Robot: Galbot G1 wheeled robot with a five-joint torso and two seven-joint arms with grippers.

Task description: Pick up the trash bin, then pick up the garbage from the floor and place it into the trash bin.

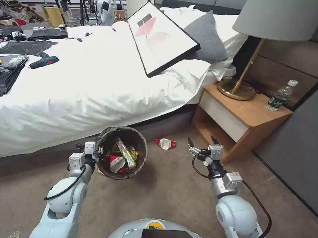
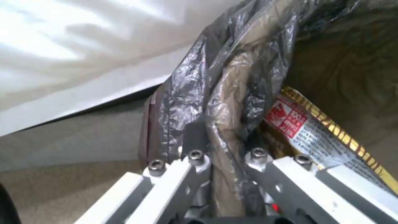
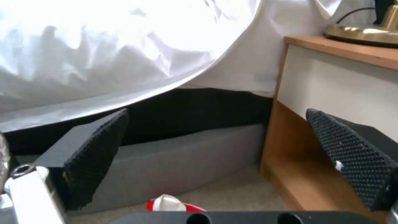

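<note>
Inside trash bin (image 1: 138,141): wrapper (image 2: 315,137) marked "100"

one trash bin (image 1: 110,138), one crushed red-and-white cup (image 1: 165,144) on the carpet, one water bottle (image 1: 281,95), one lamp (image 1: 255,49), one framed picture (image 1: 160,38), two grippers.

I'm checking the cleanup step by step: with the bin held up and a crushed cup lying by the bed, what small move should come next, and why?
Probably lower the open right gripper forward and down toward the crushed red-and-white cup. It lies on the carpet just ahead, fingers spread and holding nothing, while the left gripper is clamped on the trash bin rim, which holds wrappers already.
</note>
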